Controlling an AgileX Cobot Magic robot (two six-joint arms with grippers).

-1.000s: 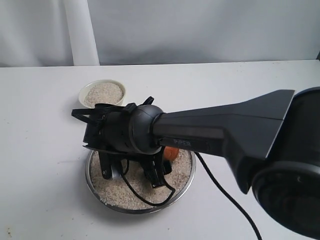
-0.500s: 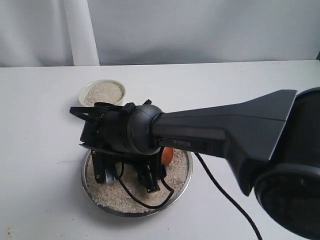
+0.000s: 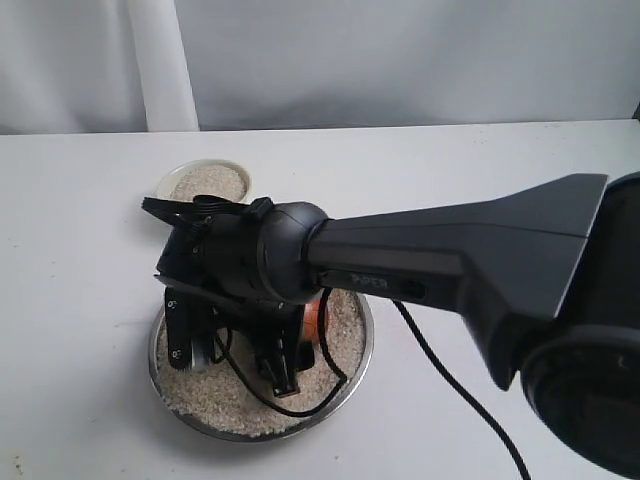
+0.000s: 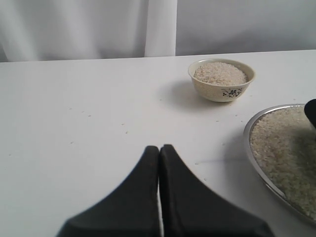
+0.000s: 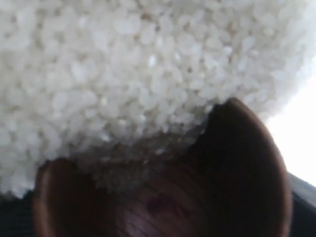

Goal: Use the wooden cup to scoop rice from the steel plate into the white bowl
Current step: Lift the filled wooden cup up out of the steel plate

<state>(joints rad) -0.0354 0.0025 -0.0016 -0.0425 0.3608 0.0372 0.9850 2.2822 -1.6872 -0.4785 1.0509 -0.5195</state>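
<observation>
The right arm [image 3: 440, 255] reaches across a steel plate [image 3: 152, 352] of rice [image 3: 342, 328]. Over the last second, its wrist has swung to the left of the exterior view and a little toward the camera. The plate has slid the same way across the white worktop [image 4: 74, 123]. It now lies further from the bowl [image 4: 221, 92] than it did.

The reddish-brown cup [image 3: 315, 318] has travelled with the wrist and shows only as an orange sliver behind it. The right fingers [image 3: 280, 360] point down into the plate. The wrist hides where they meet the cup, but since the cup moves with them they appear to be pinching it.

In the right wrist view the cup [image 5: 163, 207] is tipped on its side. Its dark mouth is pushed into a bank of rice, and grains are spilling over the rim into it. This looks like the scooping stroke itself, with the cup only partly filled. The sliding plate suggests the push is dragging the plate as well as gathering rice.

The bowl stands apart from the plate, already heaped with rice almost to its rim. The plate still holds a broad, shallow layer of grains.

The left fingers [image 4: 148, 197] are pressed together, holding nothing. They hover over bare worktop, well away from the bowl and the plate.
</observation>
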